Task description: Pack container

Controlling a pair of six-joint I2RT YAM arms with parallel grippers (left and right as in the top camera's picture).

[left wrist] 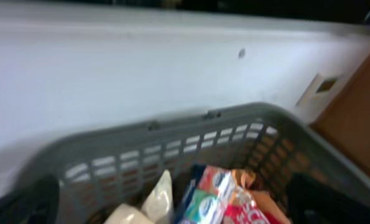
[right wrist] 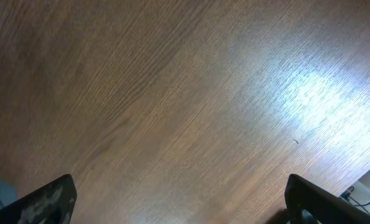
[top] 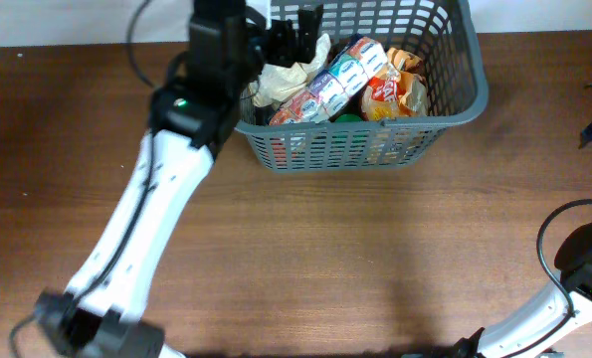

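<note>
Packing looks basically done: the container [top: 365, 125] holds a white bag [top: 286, 75] and colourful packets [top: 340, 80], no groceries visible outside it. My left pincer [top: 297, 38] hangs open, empty, over its left end; right pincer [right wrist: 178, 202], also open, well away from it.

The top edge of the overhead view cuts off the far rim of the container [top: 355, 147], and the left arm [top: 211, 70] hides its left corner. The left wrist view is blurred, so the print on the packets [left wrist: 219, 193] is unreadable.
</note>
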